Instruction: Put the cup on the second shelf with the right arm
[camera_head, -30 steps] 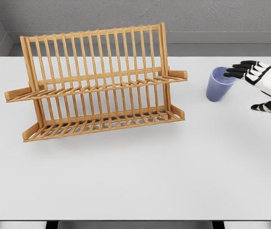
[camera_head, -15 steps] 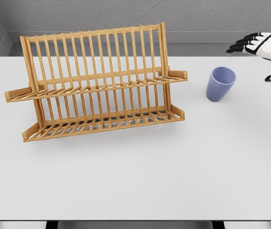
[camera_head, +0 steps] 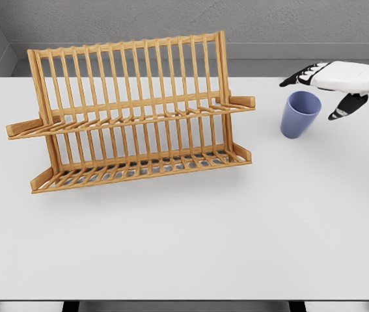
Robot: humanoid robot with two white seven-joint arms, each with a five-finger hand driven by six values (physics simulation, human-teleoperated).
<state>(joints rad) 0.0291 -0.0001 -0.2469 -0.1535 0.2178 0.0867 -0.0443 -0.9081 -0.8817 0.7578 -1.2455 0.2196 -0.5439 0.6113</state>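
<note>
Returning toward the cup point(camera_head: 299, 114) after pulling away: right hand point(camera_head: 330, 79) hovering with fingers spread, holding nothing. Cup standing just below on the surface point(camera_head: 236, 227), not yet grasped.

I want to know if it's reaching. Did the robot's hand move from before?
Yes. The right hand came back left toward the cup, now above its rim, fingers open; the cup stayed beside the rack.

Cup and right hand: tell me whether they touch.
Cannot tell. In the head view the open right hand hangs just above the cup rim, fingers spread, but no clear gap or contact shows.
</note>
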